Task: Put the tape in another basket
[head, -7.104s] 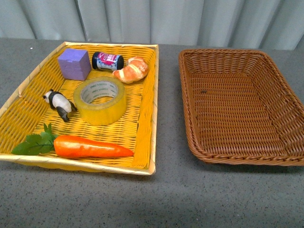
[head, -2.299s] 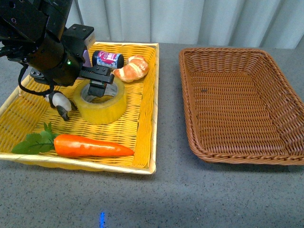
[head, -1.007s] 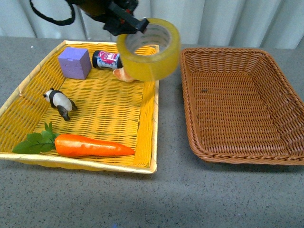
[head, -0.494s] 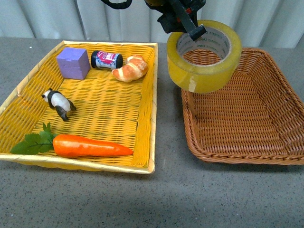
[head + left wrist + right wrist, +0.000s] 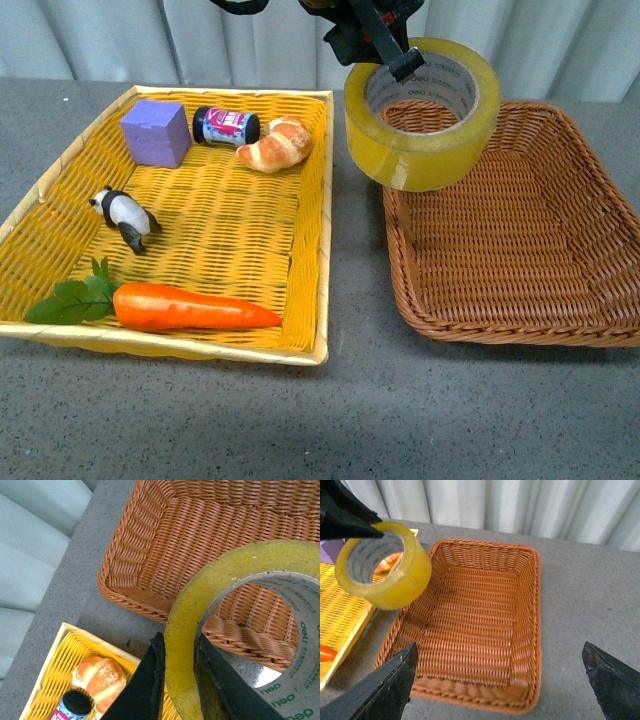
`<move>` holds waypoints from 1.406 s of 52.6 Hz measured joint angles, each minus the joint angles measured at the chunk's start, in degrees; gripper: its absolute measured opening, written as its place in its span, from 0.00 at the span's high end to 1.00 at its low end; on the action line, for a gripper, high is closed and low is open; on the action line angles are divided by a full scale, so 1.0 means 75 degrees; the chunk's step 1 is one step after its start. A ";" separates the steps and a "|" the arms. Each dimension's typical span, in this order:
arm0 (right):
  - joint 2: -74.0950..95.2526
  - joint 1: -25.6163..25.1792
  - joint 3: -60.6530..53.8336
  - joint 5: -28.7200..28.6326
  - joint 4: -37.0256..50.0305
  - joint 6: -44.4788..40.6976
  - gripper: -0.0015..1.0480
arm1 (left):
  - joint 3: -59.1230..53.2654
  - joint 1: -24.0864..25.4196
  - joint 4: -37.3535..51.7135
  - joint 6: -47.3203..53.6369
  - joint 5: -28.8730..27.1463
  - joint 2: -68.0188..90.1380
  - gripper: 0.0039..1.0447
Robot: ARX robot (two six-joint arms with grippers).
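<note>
Front view: the yellow tray (image 5: pixel 312 200) lies left of the brown basket (image 5: pixel 520 250) on the grey table (image 5: pixel 350 420), with a gap between them. The tape (image 5: pixel 422 115) hangs tilted in the air, apparently above the basket's far left corner. The left gripper (image 5: pixel 179 645) is clamped across the roll's wall, one finger inside and one outside. The right gripper (image 5: pixel 498 650) is spread wide and holds nothing.

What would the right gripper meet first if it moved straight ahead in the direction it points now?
Most likely the basket: the open right gripper aims into it and nothing lies between. Whether floor or far wall comes first, depth does not show. The tape hangs aside, off that line.
</note>
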 joint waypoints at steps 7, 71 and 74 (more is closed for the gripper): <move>0.1705 0.0265 0.1029 -0.0332 -0.0026 -0.0149 0.09 | 0.0000 -0.0003 0.0000 0.0006 -0.0003 0.0000 0.87; 0.6913 0.1708 0.5686 0.0277 -0.1623 0.0102 0.36 | 0.0000 0.0003 0.0000 0.0009 -0.0003 0.0000 0.87; 0.6936 0.1746 0.5703 0.0289 -0.1664 0.0122 0.44 | 0.0000 0.0003 0.0000 0.0009 -0.0006 0.0000 0.87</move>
